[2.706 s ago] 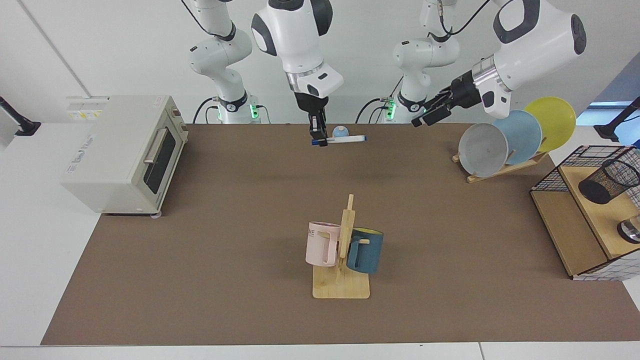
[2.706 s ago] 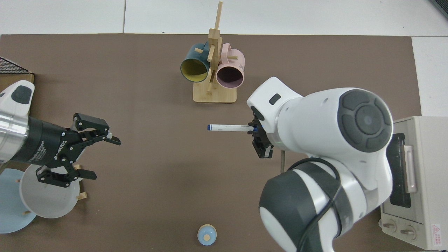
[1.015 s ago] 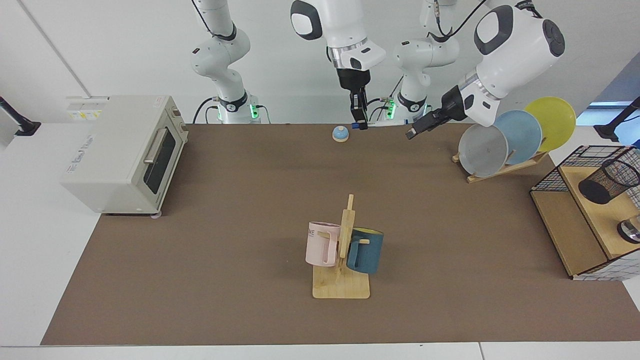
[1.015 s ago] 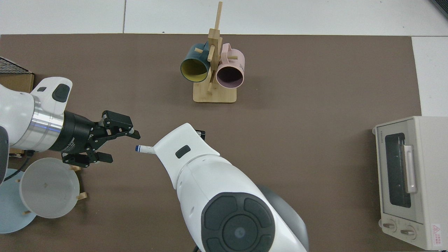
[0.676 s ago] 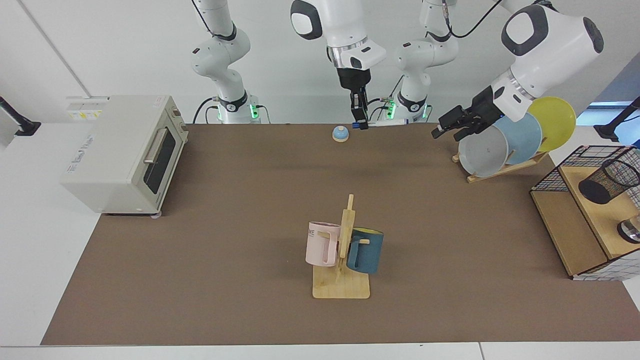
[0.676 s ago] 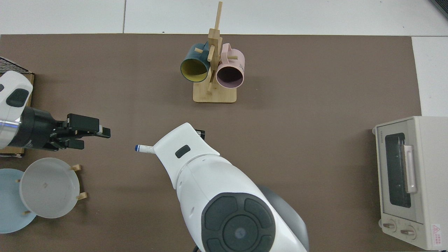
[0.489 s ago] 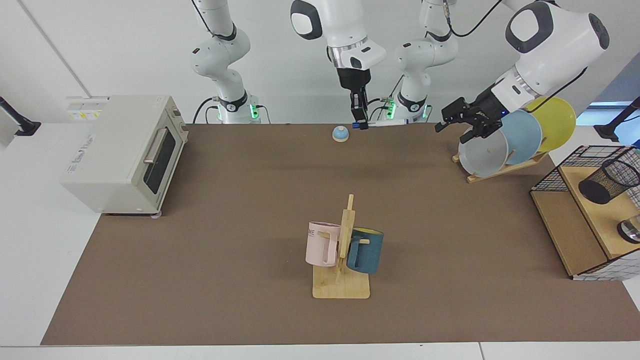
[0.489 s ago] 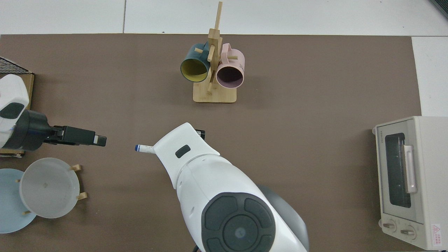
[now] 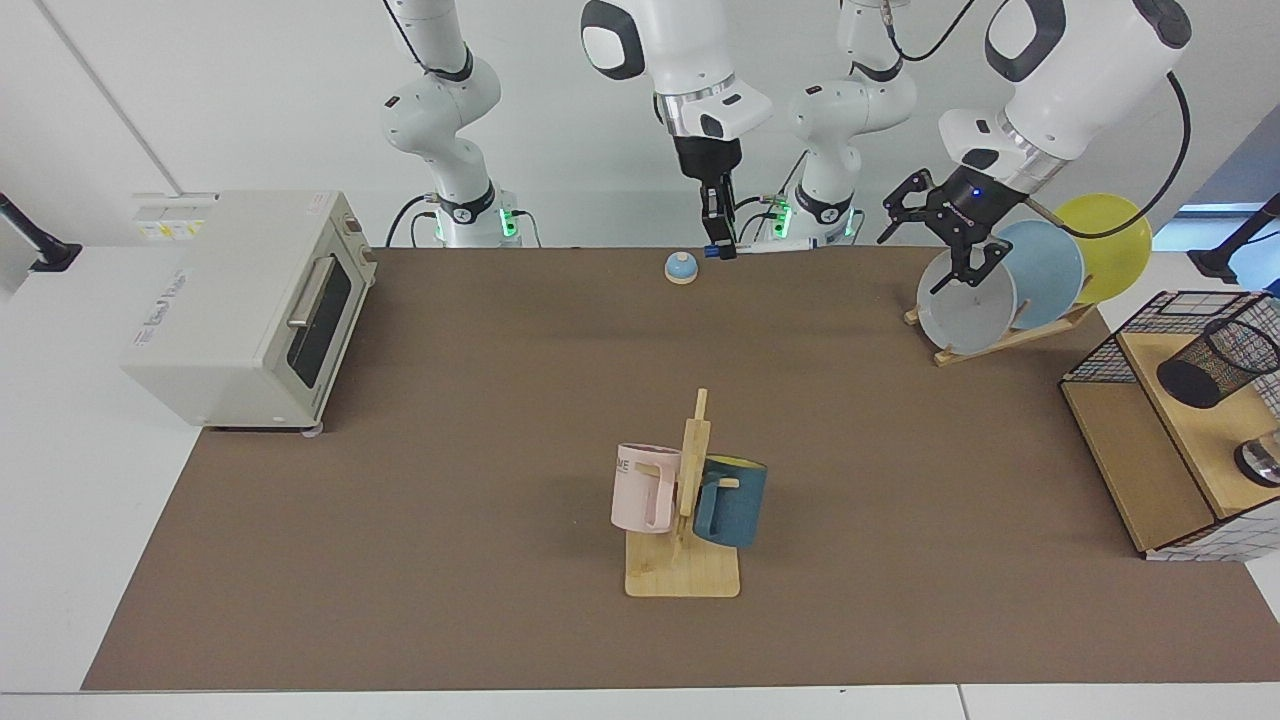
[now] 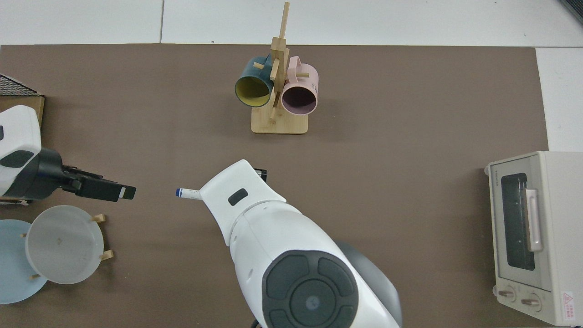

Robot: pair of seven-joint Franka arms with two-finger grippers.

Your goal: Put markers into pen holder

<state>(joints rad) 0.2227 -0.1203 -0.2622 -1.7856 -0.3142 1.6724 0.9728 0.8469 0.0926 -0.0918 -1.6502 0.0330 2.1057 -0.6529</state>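
One marker is in play, held level above the far edge of the surface: the right pincer grips its dark-capped end, and the white barrel runs out toward the left arm, its small blue tip showing in the top view past the right arm's wrist. The left pincer hangs spread wide and empty in front of the grey plate, well apart from the marker. The pen holder stands upright on a wooden shelf inside a wire-grid frame at the facing view's 3 o'clock edge — far from both pincers. The brown mat covers nearly the whole surface, with broad bare stretches at 7 and 5 o'clock and between the toaster oven at 9 o'clock and the mug tree just below centre. The tree carries two mugs, one pink and one blue. Three plates — grey, blue, yellow — lean in a wooden rack at 2 o'clock. One small blue-domed knob sits at 12 o'clock near the right pincer. White walls close the room behind the arms.
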